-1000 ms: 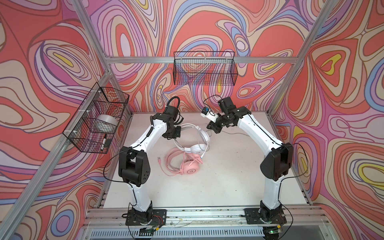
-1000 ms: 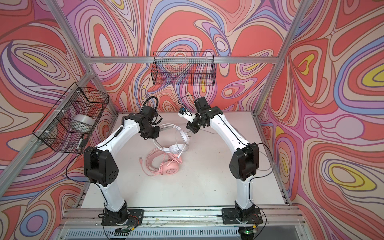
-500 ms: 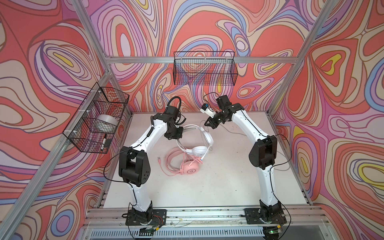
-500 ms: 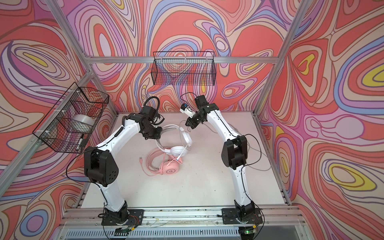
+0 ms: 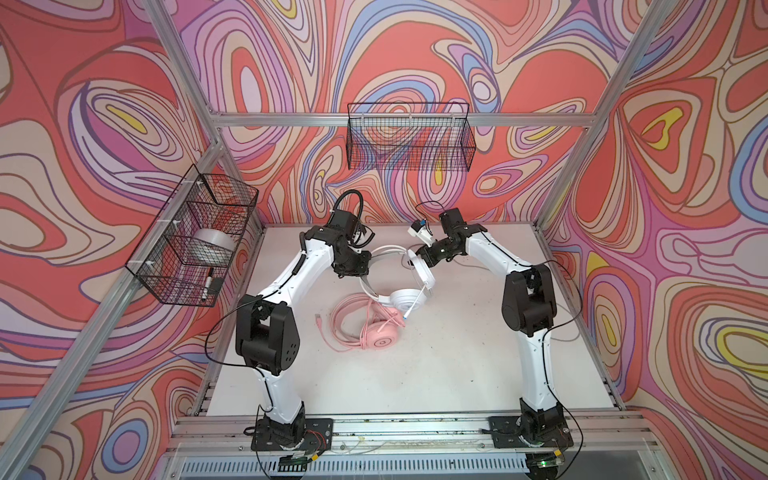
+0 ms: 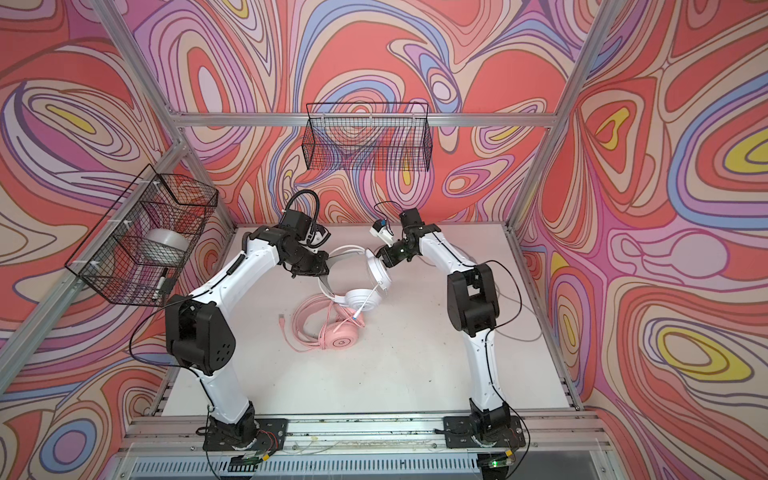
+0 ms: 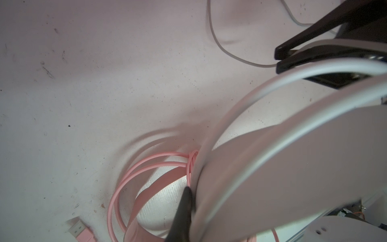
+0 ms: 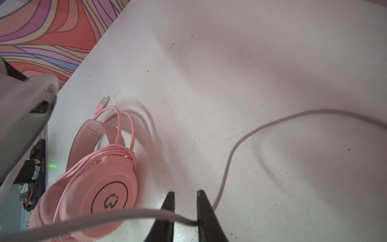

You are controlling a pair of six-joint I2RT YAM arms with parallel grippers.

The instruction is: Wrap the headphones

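right tool (image 8: 186, 191) has parted around the cable (image 8: 230, 155) of the white headset (image 5: 405, 297).

White arm links (image 5: 291, 270) w/ blk joints (image 5: 528, 299), blk cables (image 5: 349, 193).

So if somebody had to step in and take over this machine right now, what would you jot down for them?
The left gripper is shut on the white headset at its headband, holding that part up off the table.
The right gripper is open; the grey-white cable runs loose between its jaws.
Done, by the look of it: the pink headset lies flat with its pink cable looped and bundled on it.
To do: the grey-white cable trails unwound across the table; wind it onto the white headset.
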